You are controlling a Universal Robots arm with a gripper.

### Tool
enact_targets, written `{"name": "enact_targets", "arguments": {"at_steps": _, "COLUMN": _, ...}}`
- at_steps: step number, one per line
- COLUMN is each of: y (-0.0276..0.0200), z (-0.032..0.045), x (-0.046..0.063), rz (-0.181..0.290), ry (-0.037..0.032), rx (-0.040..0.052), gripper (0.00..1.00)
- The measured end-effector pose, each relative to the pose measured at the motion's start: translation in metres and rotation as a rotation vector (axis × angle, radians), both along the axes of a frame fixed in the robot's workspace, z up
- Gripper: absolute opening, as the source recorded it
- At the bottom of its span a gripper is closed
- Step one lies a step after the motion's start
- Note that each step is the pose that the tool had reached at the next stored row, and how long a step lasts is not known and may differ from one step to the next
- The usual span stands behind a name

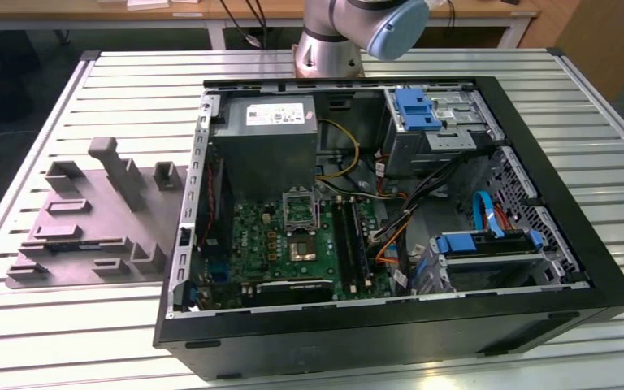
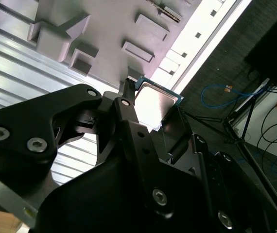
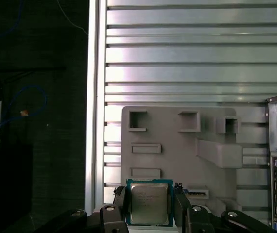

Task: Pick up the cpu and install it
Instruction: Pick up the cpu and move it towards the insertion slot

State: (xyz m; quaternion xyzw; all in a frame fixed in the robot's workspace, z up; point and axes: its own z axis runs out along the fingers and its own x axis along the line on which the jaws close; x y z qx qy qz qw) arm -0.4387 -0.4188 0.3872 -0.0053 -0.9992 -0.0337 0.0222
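silvery-topped cpu [image 3: 149,206] is pinched flat between the claw [image 3: 150,194] fingers, one on each side edge. it's held well clear above the grey holder tray [image 3: 177,145] on the slatted desk [image 3: 177,63], with the open pc case [image 1: 399,333] beside that tray.

Fixture plate [image 1: 79,244] lies on table [image 1: 74,325] beside case [image 1: 399,337]; cpu [image 3: 149,204] sits in end effector [image 3: 150,194].

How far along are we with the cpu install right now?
Done: the pick. In both wrist views the hand is shut on the cpu, held above the grey fixture plate. In hand: the cpu, beside the open computer case, not inside it. Left: the install; the cpu is not yet on the motherboard.
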Motion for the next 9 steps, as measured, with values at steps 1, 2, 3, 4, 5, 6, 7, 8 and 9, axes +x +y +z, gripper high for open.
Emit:
{"name": "enact_targets", "arguments": {"at_steps": 1, "y": 0.0, "z": 0.0, "x": 0.0002, "rz": 0.0, "ry": 0.0, "rx": 0.0, "gripper": 0.47}}
{"name": "enact_targets", "arguments": {"at_steps": 2, "y": 0.0, "z": 0.0, "x": 0.0005, "rz": 0.0, "ry": 0.0, "rx": 0.0, "gripper": 0.47}}
{"name": "enact_targets", "arguments": {"at_steps": 3, "y": 0.0, "z": 0.0, "x": 0.0006, "rz": 0.0, "ry": 0.0, "rx": 0.0, "gripper": 0.47}}
{"name": "enact_targets", "arguments": {"at_steps": 4, "y": 0.0, "z": 0.0, "x": 0.0038, "rz": 0.0, "ry": 0.0, "rx": 0.0, "gripper": 0.47}}
{"name": "enact_targets", "arguments": {"at_steps": 5, "y": 0.0, "z": 0.0, "x": 0.0071, "rz": 0.0, "ry": 0.0, "rx": 0.0, "gripper": 0.47}}
{"name": "enact_targets", "arguments": {"at_steps": 6, "y": 0.0, "z": 0.0, "x": 0.0072, "rz": 0.0, "ry": 0.0, "rx": 0.0, "gripper": 0.47}}
{"name": "enact_targets", "arguments": {"at_steps": 7, "y": 0.0, "z": 0.0, "x": 0.0074, "rz": 0.0, "ry": -0.0001, "rx": 0.0001, "gripper": 0.47}}
{"name": "enact_targets", "arguments": {"at_steps": 8, "y": 0.0, "z": 0.0, "x": 0.0076, "rz": 0.0, "ry": 0.0, "rx": 0.0001, "gripper": 0.47}}
{"name": "enact_targets", "arguments": {"at_steps": 9, "y": 0.0, "z": 0.0, "x": 0.0078, "rz": 0.0, "ry": 0.0001, "rx": 0.0, "gripper": 0.47}}
